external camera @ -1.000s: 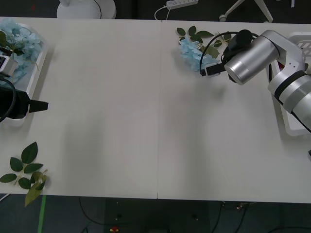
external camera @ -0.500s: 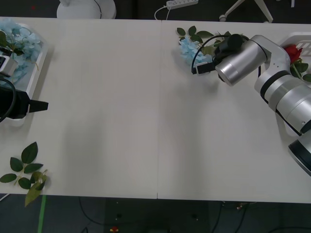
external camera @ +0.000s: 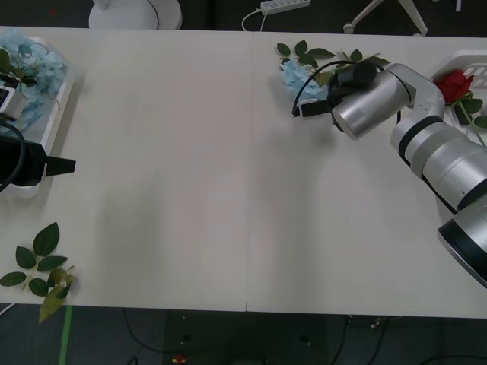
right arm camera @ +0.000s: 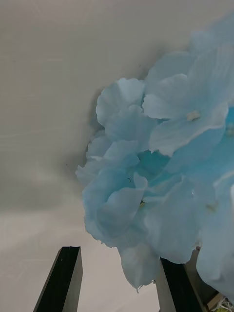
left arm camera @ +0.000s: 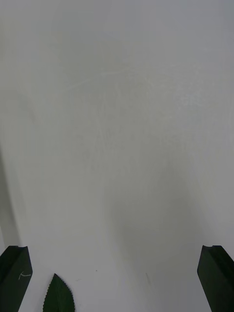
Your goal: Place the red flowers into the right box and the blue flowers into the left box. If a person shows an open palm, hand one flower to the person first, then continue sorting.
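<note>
A blue flower (external camera: 292,76) lies on the table near the far edge, right of centre, with green leaves around it. My right gripper (external camera: 303,109) reaches it from the right, just at its near side. In the right wrist view my right gripper (right arm camera: 119,282) is open, and the lowest pale petals of the blue flower (right arm camera: 161,170) hang between the black fingers (right arm camera: 63,278). A red flower (external camera: 455,84) lies in the right box (external camera: 475,62). More blue flowers (external camera: 30,61) fill the left box (external camera: 59,110). My left gripper (external camera: 59,166) waits open beside that box.
A bloomless green leaf sprig (external camera: 42,266) lies at the table's near left corner, and one leaf (left arm camera: 58,297) shows between the left fingers (left arm camera: 14,273). A white lamp base (external camera: 135,14) and a power strip (external camera: 285,4) sit beyond the far edge.
My right arm has swung left and slightly towards the near edge, bringing its gripper up to the blue flower and uncovering the red flower in the right box. The left arm has not moved.
</note>
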